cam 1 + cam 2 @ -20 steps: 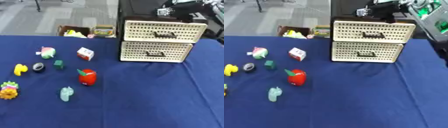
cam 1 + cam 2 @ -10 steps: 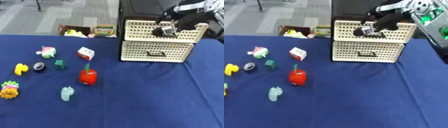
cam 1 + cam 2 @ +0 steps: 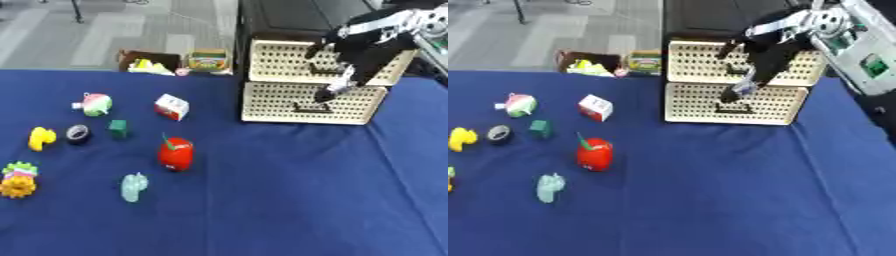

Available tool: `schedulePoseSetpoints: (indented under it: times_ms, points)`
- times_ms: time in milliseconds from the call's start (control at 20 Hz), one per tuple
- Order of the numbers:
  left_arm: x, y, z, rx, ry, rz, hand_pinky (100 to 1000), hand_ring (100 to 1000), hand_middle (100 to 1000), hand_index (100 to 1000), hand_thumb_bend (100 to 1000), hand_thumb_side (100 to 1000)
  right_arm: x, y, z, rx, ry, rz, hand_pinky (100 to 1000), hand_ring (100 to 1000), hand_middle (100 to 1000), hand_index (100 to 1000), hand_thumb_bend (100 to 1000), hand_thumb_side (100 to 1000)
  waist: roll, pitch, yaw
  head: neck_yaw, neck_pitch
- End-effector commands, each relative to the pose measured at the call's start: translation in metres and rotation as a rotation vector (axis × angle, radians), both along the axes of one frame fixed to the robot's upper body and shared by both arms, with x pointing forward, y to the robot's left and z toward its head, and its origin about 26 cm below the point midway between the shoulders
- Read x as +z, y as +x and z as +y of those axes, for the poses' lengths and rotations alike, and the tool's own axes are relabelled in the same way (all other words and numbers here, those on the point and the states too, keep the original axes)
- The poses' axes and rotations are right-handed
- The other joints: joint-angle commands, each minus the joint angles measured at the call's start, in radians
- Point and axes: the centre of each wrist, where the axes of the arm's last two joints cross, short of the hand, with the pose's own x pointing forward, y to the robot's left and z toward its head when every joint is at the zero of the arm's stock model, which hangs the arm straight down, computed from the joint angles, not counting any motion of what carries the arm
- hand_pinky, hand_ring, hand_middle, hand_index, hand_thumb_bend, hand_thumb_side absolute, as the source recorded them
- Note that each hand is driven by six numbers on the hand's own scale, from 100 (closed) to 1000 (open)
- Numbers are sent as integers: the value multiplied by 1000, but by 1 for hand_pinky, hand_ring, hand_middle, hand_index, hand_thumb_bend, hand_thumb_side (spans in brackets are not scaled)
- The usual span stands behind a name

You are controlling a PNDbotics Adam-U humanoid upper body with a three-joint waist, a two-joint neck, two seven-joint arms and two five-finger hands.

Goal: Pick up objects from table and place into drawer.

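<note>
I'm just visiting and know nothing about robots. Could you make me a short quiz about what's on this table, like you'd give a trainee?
1. True or false: both drawers of the drawer unit look closed.
2. Which lies nearest the red apple-shaped toy? A) yellow toy B) pale green figure C) black ring
3. Fill in: the right robot hand is in front of the ___ drawer.

Key: 1 true; 2 B; 3 lower.
</note>
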Motion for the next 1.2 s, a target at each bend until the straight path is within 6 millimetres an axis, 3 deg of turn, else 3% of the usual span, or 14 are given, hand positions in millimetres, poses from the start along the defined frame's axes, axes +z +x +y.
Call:
schedulePoseSetpoints:
  times_ms: [50, 800, 1200]
  points:
    - [8, -3, 1, 6, 12, -26, 433, 484, 506, 729, 100, 725, 13, 3, -10, -41, -27, -34, 100, 100, 100, 918, 570, 331, 5, -13, 0, 1, -14]
    - [7, -3, 2, 14, 12, -23, 433, 480, 505, 728, 100, 726, 24, 7, -36, -124, -71, -93, 100, 100, 100, 910, 577, 364, 5, -2, -10, 9, -14]
    - [7, -3, 2, 13, 10, -25, 433, 480, 505, 727, 100, 726, 13, 14, -35, -139, -111, -71, 100, 100, 100, 911, 573, 358, 6, 0, -6, 6, -20]
